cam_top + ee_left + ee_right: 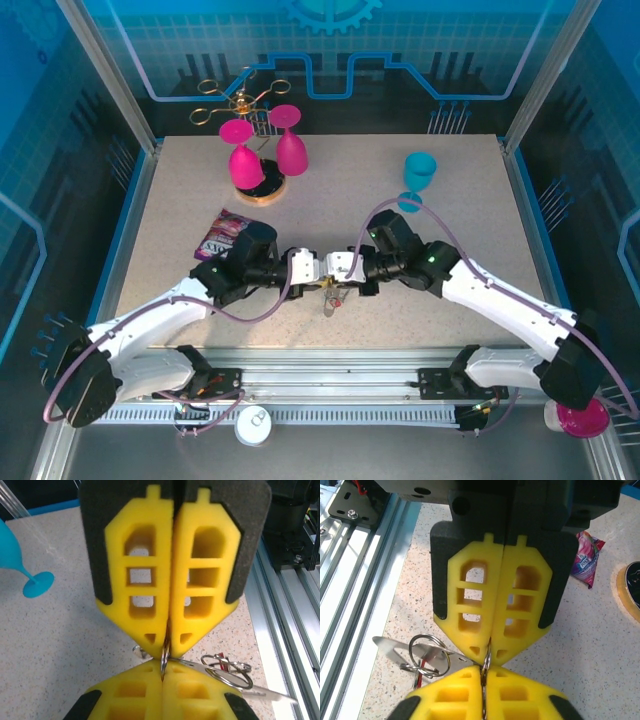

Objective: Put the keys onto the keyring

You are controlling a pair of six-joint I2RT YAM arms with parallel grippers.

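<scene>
My left gripper and right gripper meet tip to tip above the table's near middle. Both are shut on one thin silver ring, seen edge-on between the yellow fingertips. In the right wrist view the same ring is pinched the same way. From it hang a flat metal blade, two more silver loops and a small red tag; this keyring cluster dangles well above the table. No orange or teal key head is visible. I cannot tell whether the blade is a key.
Two pink glasses stand on a gold rack with a round wooden base at the back left. A teal glass stands at the back right. A snack packet lies beside the left arm. The aluminium rail runs along the near edge.
</scene>
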